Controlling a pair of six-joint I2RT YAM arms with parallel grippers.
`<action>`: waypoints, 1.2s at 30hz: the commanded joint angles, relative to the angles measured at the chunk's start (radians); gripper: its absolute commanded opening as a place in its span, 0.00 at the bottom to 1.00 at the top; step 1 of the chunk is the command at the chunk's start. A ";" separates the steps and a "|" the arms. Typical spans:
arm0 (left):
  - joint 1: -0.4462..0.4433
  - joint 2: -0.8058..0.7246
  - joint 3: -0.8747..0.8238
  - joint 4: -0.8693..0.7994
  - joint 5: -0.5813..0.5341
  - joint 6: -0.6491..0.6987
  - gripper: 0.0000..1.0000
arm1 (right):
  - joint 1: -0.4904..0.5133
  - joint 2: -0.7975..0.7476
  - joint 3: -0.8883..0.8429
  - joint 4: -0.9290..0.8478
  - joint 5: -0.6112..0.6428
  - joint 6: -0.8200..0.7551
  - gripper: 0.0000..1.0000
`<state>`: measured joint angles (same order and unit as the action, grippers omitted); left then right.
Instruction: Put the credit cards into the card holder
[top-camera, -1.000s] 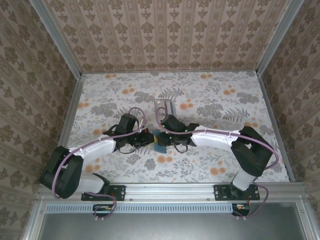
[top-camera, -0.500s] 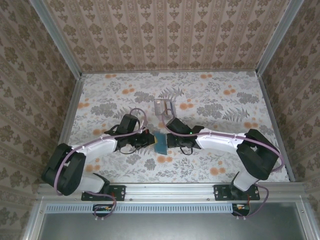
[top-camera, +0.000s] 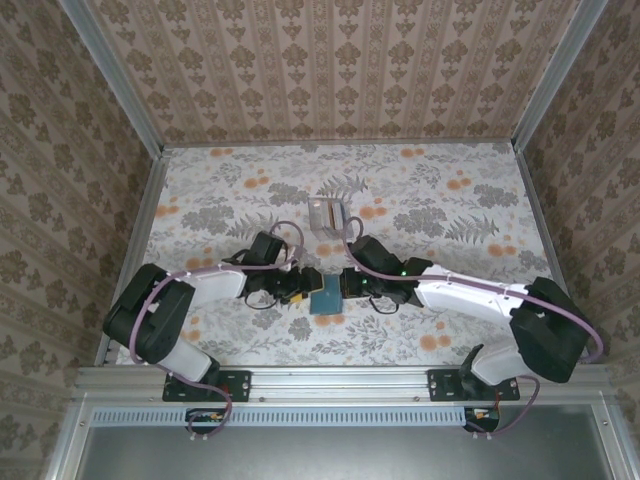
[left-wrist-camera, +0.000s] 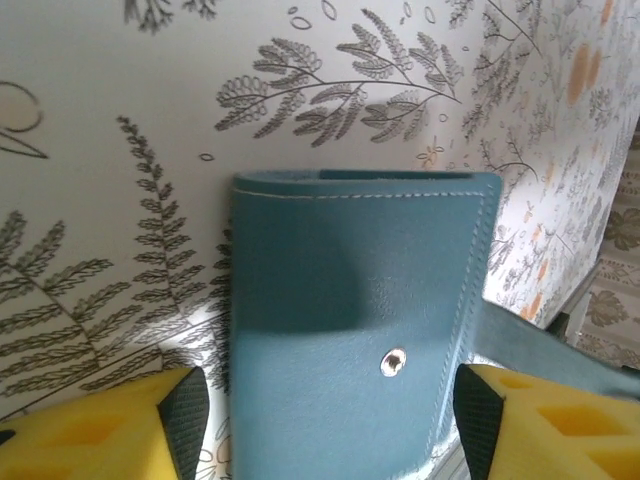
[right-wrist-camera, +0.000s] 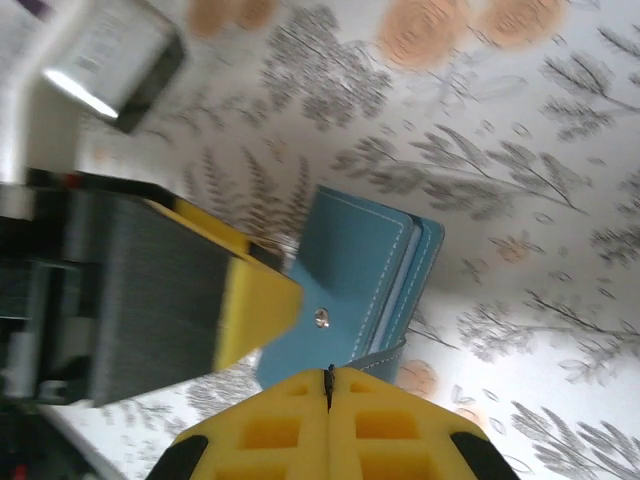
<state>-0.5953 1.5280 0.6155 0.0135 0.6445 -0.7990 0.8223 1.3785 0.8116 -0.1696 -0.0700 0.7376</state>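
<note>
The teal card holder (top-camera: 325, 297) lies flat and folded on the floral table, between the two grippers. In the left wrist view the card holder (left-wrist-camera: 360, 310) fills the gap between my left gripper's (left-wrist-camera: 325, 420) open yellow fingers, its snap dot (left-wrist-camera: 393, 361) facing up. My right gripper (right-wrist-camera: 328, 378) is shut, and the holder's grey-blue strap (right-wrist-camera: 385, 352) runs into its fingertips. The pale grey credit cards (top-camera: 327, 213) sit in a small stack farther back; in the right wrist view my left gripper's camera is at the top left.
The left gripper's yellow finger (right-wrist-camera: 250, 300) and black body reach in beside the holder in the right wrist view. Patterned walls and metal rails (top-camera: 140, 230) bound the table. Open tabletop lies to the far left and far right.
The card holder stood on edge between the two grippers; it now lies flat, slightly nearer the front. The left gripper has moved lower, and the right arm's elbow has swung right.
</note>
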 joint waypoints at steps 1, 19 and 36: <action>-0.005 -0.040 0.026 -0.031 0.023 0.044 0.72 | -0.002 -0.016 0.021 0.043 -0.057 0.027 0.00; 0.006 -0.003 0.055 -0.065 0.087 0.093 0.76 | 0.001 0.034 0.047 0.116 -0.137 0.054 0.00; 0.009 0.075 0.040 0.070 0.159 0.052 0.77 | -0.010 -0.024 0.038 0.146 -0.191 0.045 0.00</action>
<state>-0.5930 1.5806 0.6495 0.0151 0.7605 -0.7338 0.8177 1.3788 0.8246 -0.0631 -0.2150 0.7856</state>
